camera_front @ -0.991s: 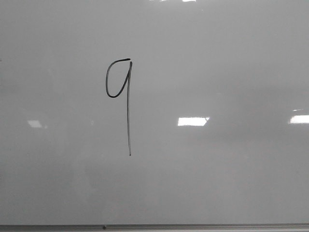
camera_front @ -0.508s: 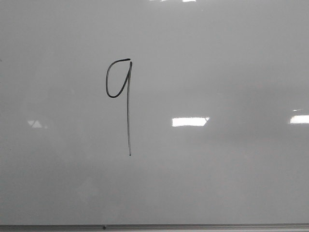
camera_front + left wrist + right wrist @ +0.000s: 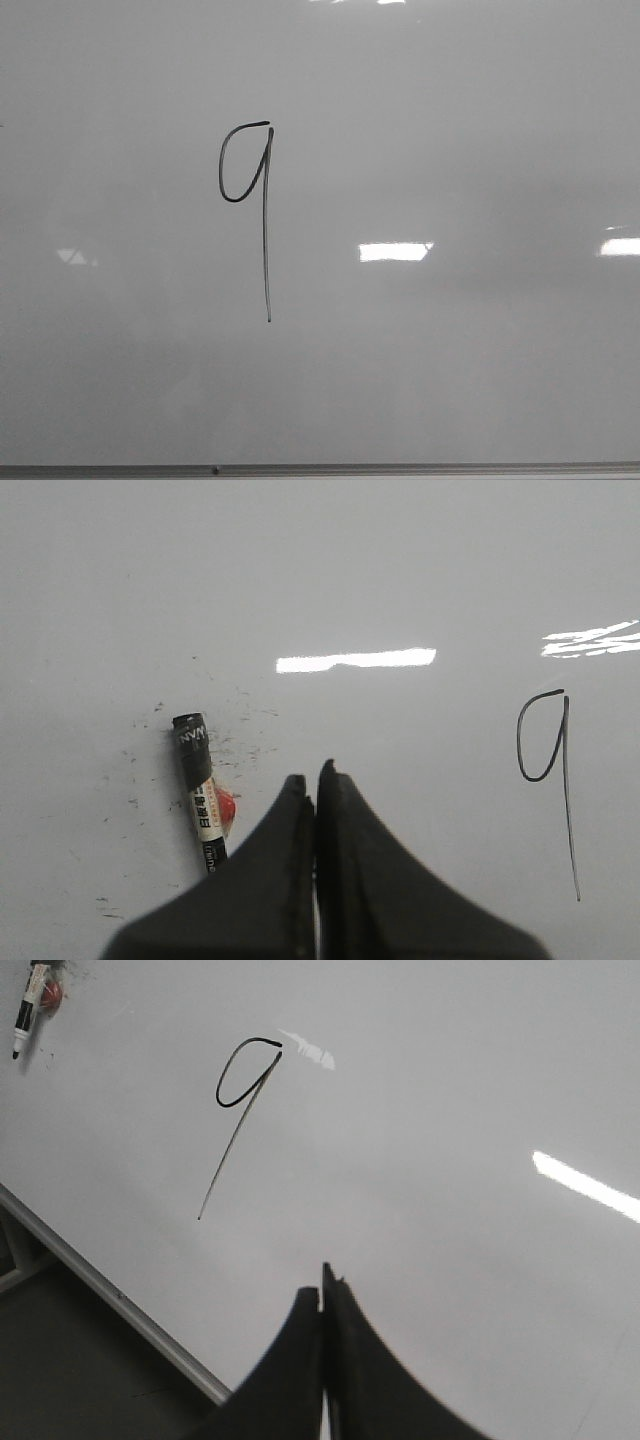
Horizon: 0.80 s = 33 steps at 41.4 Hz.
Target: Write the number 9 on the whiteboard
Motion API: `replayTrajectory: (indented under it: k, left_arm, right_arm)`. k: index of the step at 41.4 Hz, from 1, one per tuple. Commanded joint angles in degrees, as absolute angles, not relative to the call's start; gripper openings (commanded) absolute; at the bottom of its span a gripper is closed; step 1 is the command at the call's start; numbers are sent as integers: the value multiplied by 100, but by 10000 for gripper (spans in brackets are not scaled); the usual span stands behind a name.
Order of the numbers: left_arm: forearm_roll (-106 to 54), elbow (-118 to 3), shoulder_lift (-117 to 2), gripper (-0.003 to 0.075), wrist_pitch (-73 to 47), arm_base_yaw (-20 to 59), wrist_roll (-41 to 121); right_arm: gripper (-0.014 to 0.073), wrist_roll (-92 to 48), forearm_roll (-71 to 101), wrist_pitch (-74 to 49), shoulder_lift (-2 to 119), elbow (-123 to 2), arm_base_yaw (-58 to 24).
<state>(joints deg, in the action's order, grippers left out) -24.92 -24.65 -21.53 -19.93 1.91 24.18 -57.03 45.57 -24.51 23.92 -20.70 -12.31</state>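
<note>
Both end effectors, left [image 3: 315, 780] and right [image 3: 322, 1295], are closed, empty.

Black marker pen [image 3: 198, 790] w/ white label, red blob [image 3: 226, 805] alongside, small dark smudges [image 3: 240, 742] nearby

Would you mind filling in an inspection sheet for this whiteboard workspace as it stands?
Surface: whiteboard glossy, with glare patches and black specks near the marker.
Job's things: number 9 drawn, loop closed, long straight tail.
Clutter: black marker lies on the board, beside something small and red.
End effectors: left end effector shut, empty; right end effector shut, empty.
Cables: nothing seen.
Surroundings: grey edge strip, dark floor beyond.
</note>
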Motion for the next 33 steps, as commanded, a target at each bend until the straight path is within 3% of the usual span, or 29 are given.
replayTrajectory:
  k: [1,11,20,33]
  left_arm:
    - [-2551,-2617,-2183,-19,-1613,172,2364]
    - [-2191,-2490,-2114,-19,-1509,172,2247]
    - [-361,-1990,-1464,-19,-1187,148,278]
    - [-293,-647,-140,-19,-712,-44,266]
  right_arm:
    - [-71,-5713,4718,-2189,2401,-2217,-1200]
    - [-71,-5713,4718,-2189,2401,-2217,-1200]
    - [-71,-5713,4718,-2189,2401,-2217,-1200]
    - [-71,-5713,4718,-2201,2401,-2217,-1200]
